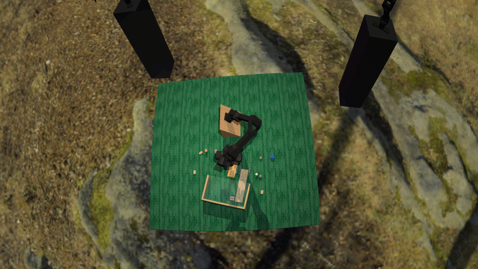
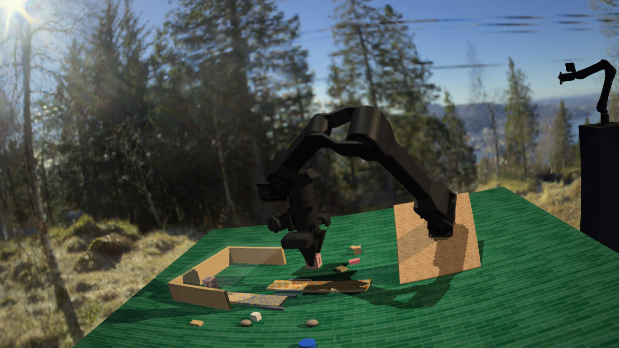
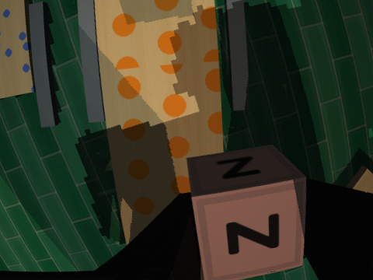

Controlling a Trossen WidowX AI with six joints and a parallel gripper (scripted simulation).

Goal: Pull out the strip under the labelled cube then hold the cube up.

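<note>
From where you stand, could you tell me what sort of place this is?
Apparently an outdoor hillside clearing: tall conifers, mossy rock and dry grass surround a green mat.

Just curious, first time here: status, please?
Tool shut on pink Z-lettered cube. Cube lifted off orange-dotted tan strip. Nothing blocking.

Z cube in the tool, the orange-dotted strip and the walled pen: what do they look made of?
Z cube: matte pink painted block with a black letter inside a raised border, probably wood or plastic. Orange-dotted strip: thin flat tan sheet with printed dots, like card or veneer. Walled pen: light tan boards with speckled grain, looks like wood or cork.
</note>
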